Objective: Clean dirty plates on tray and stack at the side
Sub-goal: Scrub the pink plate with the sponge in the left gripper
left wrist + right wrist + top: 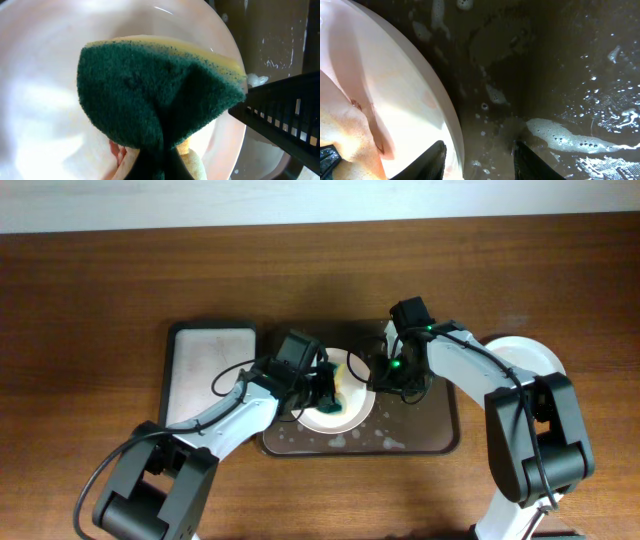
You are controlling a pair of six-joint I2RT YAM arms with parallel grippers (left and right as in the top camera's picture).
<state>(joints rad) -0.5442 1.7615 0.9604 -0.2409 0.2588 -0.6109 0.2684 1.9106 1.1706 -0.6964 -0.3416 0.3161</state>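
Note:
A pale plate point(330, 420) lies on the left part of the dark wet tray point(425, 435). My left gripper point(322, 385) is shut on a green and yellow sponge point(343, 372) and presses it onto the plate. In the left wrist view the sponge point(155, 95) covers the middle of the plate point(40, 100), and a red smear shows just below it. My right gripper point(383, 375) is open at the plate's right rim. In the right wrist view its fingers point(480, 162) straddle the rim of the plate point(400, 85), one over the plate and one over the tray point(560, 65).
A white plate point(530, 355) sits on the table to the right of the tray. The white-lined sponge tray point(210, 370) stands to the left. Suds point(565, 137) lie on the tray floor. The wooden table runs wide behind the trays.

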